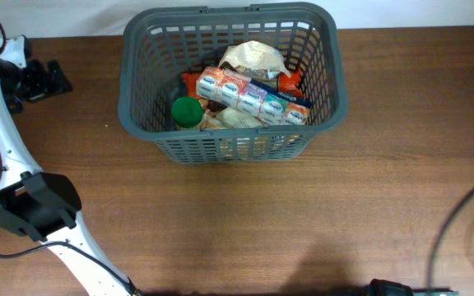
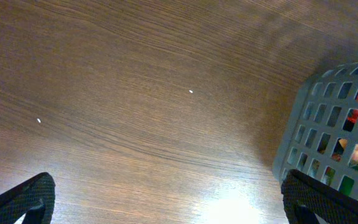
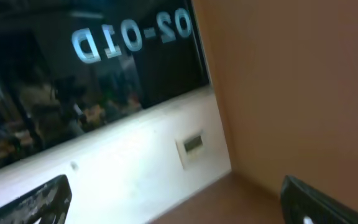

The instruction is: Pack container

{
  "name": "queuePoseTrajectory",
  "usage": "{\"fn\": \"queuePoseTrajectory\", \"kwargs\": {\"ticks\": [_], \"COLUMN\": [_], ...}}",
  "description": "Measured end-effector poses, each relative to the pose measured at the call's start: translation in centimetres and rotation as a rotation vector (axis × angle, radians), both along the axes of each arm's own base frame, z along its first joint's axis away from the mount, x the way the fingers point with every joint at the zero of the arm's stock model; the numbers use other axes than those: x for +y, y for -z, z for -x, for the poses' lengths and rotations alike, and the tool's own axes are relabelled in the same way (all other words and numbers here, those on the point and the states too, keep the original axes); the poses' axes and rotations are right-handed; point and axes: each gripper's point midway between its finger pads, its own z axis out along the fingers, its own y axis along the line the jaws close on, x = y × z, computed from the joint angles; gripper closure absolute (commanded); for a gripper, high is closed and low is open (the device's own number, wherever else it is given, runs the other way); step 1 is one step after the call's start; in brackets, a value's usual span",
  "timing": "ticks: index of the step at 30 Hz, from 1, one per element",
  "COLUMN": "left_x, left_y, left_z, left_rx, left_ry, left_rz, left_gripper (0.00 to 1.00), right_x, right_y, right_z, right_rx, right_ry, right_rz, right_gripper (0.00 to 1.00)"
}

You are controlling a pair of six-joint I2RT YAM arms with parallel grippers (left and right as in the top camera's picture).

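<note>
The container, a large dark grey basket [image 1: 229,144] with lattice sides, stands at the back middle of the wooden table. Inside it lie a row of small white and orange cartons [image 1: 253,94], a green-lidded jar [image 1: 187,110] and a crumpled beige bag [image 1: 253,57]. My left gripper [image 1: 44,80] is at the far left, apart from the basket. In the left wrist view it [image 2: 173,199] is open and empty above bare wood, with the basket's corner [image 2: 303,124] at the right. My right gripper [image 3: 179,199] is open and empty, facing a wall and window.
The white left arm [image 1: 6,156] runs down the left side of the table. Black cables [image 1: 459,230] lie at the right front corner. The brown wooden table [image 1: 245,222] spreads in front of the basket.
</note>
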Motion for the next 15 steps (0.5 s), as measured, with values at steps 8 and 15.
{"fn": "queuePoseTrajectory", "kwargs": {"ticks": [8, 15], "left_x": [0.0, 0.0], "left_y": [0.0, 0.0], "left_z": [0.0, 0.0], "left_rx": [0.000, 0.001], "left_ry": [-0.001, -0.001], "left_rz": [0.001, 0.001], "left_gripper": [0.01, 0.01], "right_x": [0.7, 1.8], "right_y": [17.4, 22.6], "right_z": [-3.7, -3.9], "right_rx": [0.194, 0.177], "right_ry": [-0.096, -0.153], "right_rz": [-0.049, -0.042], "right_gripper": [0.01, 0.01]}}
